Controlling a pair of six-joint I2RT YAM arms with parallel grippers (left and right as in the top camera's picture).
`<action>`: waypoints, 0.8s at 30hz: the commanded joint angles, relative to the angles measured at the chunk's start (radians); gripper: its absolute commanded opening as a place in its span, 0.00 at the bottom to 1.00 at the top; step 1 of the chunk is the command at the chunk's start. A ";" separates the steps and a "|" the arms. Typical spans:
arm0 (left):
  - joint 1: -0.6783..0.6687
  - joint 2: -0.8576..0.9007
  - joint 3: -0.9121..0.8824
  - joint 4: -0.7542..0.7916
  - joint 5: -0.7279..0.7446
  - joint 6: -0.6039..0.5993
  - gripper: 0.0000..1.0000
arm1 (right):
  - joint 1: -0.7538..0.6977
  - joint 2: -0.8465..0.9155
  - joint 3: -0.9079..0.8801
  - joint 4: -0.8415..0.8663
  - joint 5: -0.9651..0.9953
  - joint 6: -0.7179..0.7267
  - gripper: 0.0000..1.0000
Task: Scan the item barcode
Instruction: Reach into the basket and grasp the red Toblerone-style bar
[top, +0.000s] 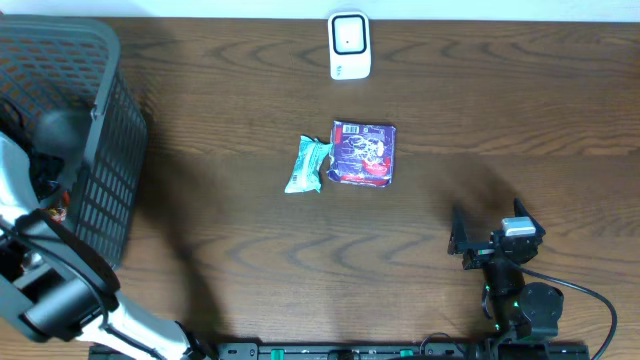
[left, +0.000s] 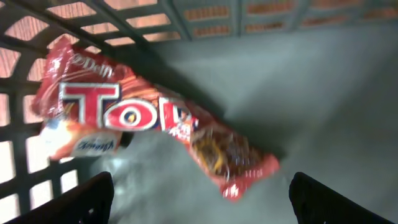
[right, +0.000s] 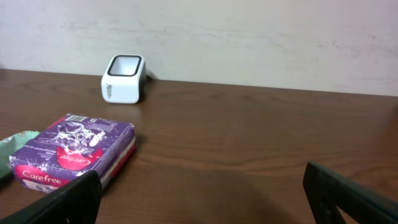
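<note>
Wood table (top: 260, 270); basket (top: 112, 150) hides L gripper (left: 199, 200); red wrapper (left: 155, 127) blurred.

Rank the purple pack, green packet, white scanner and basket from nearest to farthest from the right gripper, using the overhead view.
1. Purple pack, up-left of the right gripper.
2. Green packet, just left of the pack.
3. White scanner, at the far edge.
4. Basket, far left.

My left gripper (left: 199, 196) hangs inside the grey slatted plastic basket (left: 205, 15), walls close; bare brown wooden table (right: 261, 143) fronts my right gripper (right: 202, 196).
</note>
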 joint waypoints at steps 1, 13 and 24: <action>0.014 0.061 0.003 0.016 -0.060 -0.104 0.90 | -0.010 -0.003 -0.002 -0.003 0.004 -0.012 0.99; 0.016 0.202 0.003 0.088 -0.037 -0.099 0.68 | -0.010 -0.003 -0.002 -0.003 0.004 -0.012 0.99; 0.016 0.202 0.005 0.016 -0.003 -0.030 0.07 | -0.010 -0.003 -0.002 -0.003 0.004 -0.012 0.99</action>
